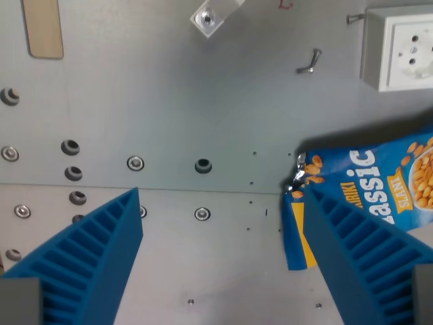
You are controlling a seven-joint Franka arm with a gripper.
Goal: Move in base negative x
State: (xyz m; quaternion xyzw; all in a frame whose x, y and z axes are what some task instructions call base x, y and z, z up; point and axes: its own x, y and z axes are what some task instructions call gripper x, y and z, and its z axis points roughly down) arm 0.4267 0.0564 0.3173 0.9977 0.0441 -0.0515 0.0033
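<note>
Blue-fingered gripper (220,203) gapes wide, its right finger overlapping the peanut bag (379,183).

Bare grey metal plate (203,264) is seen between the two blue ribbed fingers (101,250), which are spread wide. The wrist view's right is blocked by a blue and orange snack bag (379,179), overlapped by one finger, and a white wall socket box (402,47) is mounted above it.

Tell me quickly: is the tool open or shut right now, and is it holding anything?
Tool: open, jaws wide apart, holding nothing; the peanut bag lies partly under the finger on the wrist view's right.
</note>
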